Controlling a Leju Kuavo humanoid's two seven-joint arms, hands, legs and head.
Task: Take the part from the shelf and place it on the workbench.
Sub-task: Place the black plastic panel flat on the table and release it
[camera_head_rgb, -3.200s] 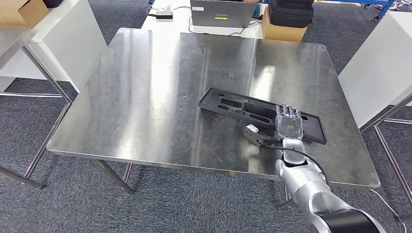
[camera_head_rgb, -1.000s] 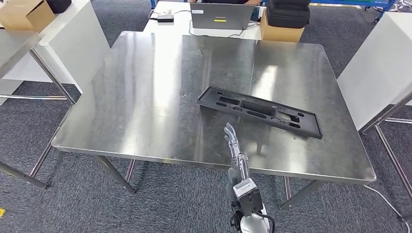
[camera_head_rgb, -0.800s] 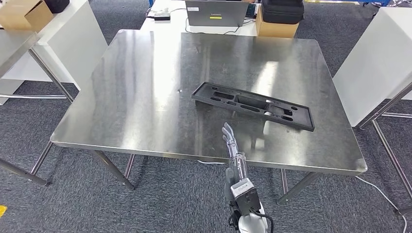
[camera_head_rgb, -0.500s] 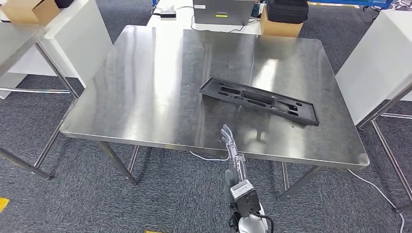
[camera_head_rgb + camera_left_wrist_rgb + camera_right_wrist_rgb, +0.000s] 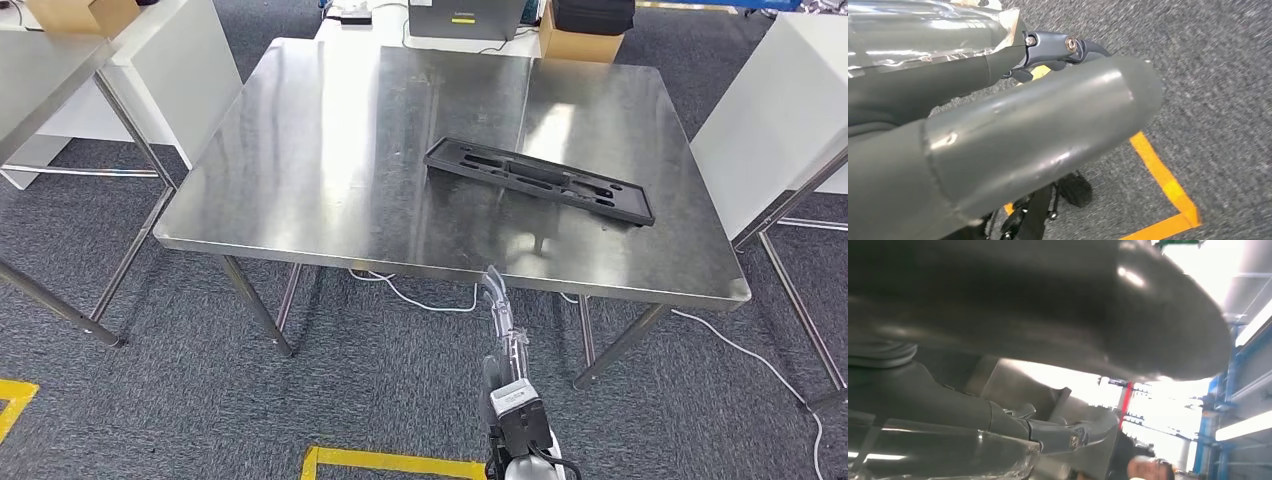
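Grey carpet (image 5: 120, 400) covered the floor, with yellow tape lines (image 5: 395, 462) marked on it near the bottom of the head view. The steel workbench (image 5: 330, 170) stood across the middle of that view — a large bare metal top on thin legs. White tables (image 5: 775, 110) flanked it on either side, and a brown box (image 5: 580, 45) plus a laptop (image 5: 465, 17) sat on another table behind it. A white cable (image 5: 415, 297) trailed on the carpet under the near edge of the bench.

The part (image 5: 540, 180), a long black flat tray-like piece with cutouts, lay on the workbench toward its right half, angled, nothing touching it.

The right hand (image 5: 503, 320) was below the bench's near edge, well apart from the part, over the carpet; its fingers (image 5: 495, 290) were extended straight and held nothing. In the right wrist view the thick grey thumb (image 5: 1048, 315) and a darker finger (image 5: 1073, 432) stretched out with nothing between them; a person's head was partly visible at the edge, blurred.

The left hand (image 5: 998, 140) hung over the carpet and tape — thumb and a dark finger (image 5: 1063, 50) lay straight out, no object in it.
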